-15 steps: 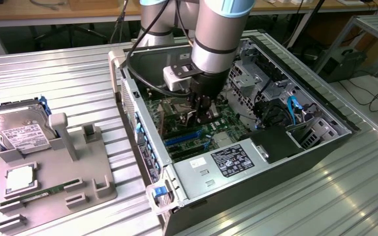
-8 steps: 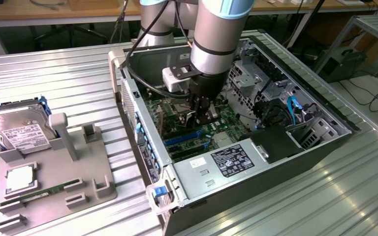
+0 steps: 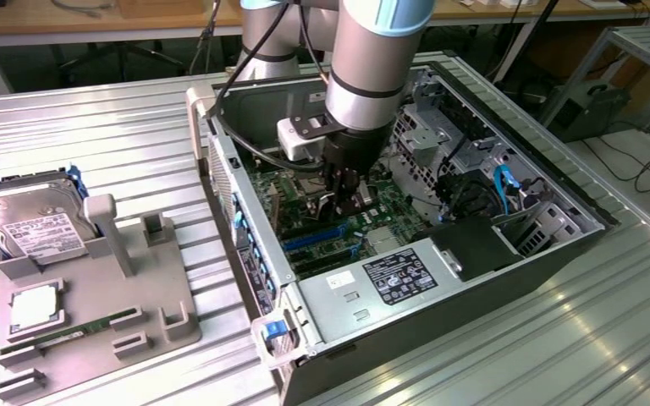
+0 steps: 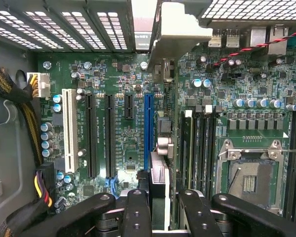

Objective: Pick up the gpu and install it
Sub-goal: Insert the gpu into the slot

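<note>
- The arm is reaching down into the open PC case (image 3: 562, 228), with the claw (image 3: 345, 196) low over the motherboard (image 3: 337, 224), roughly mid-board.
- In the wrist view the claw (image 4: 158, 210) looks clamped on the gpu (image 4: 159, 173): both fingers (image 4: 137, 212) sit tight on either side of a thin card seen edge-on, so it reads as held, not just touched.
- The card's pale end bracket (image 4: 180, 34) stretches away from the claw toward the case's rear grille, straight ahead of the fingers.
- The blue slot (image 4: 148, 128) lies right under the claw's line, just to one side of the card's edge. Card and slot look about parallel; whether the edge connector is touching the slot yet is hard to say from here.
- So the pickup part is done. Seating isn't finished as far as it shows: the claw is gripping, and the card looks like it's hanging over the board rather than sunk in.
- Outside the case, well away from the claw on the exterior view's left, the grey parts holder (image 3: 88, 313) has the hard drive (image 3: 31, 224) and a memory stick (image 3: 71, 332) in it.
- The empty CPU socket (image 4: 249, 180) sits beside the claw on the far side from the white slot (image 4: 68, 131).
</note>
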{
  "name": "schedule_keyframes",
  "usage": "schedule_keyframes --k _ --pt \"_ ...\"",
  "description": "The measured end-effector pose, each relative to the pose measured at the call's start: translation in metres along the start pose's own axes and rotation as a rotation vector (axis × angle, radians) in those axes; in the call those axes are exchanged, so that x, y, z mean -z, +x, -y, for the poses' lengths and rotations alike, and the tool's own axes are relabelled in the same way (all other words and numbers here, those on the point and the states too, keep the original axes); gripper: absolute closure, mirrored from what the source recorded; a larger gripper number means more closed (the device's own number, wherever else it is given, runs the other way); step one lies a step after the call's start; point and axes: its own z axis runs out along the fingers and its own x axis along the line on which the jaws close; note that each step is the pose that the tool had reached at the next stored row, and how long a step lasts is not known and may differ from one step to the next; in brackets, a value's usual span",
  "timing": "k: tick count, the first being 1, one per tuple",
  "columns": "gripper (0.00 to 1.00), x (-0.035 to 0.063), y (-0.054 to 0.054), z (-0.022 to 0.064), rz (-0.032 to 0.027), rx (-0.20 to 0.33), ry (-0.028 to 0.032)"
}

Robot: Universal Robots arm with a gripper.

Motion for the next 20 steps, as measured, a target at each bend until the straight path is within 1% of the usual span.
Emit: schedule_keyframes --k 8,15,20 --pt "0.73 -0.0021 0.0001 -0.001 -0.0001 0.0 -0.0007" --pt "0.73 -0.0021 0.0062 -0.0013 0.0007 0.0 -0.001" --pt "0.73 -0.0023 0.0068 -0.0033 0.0008 -0.002 -0.0008"
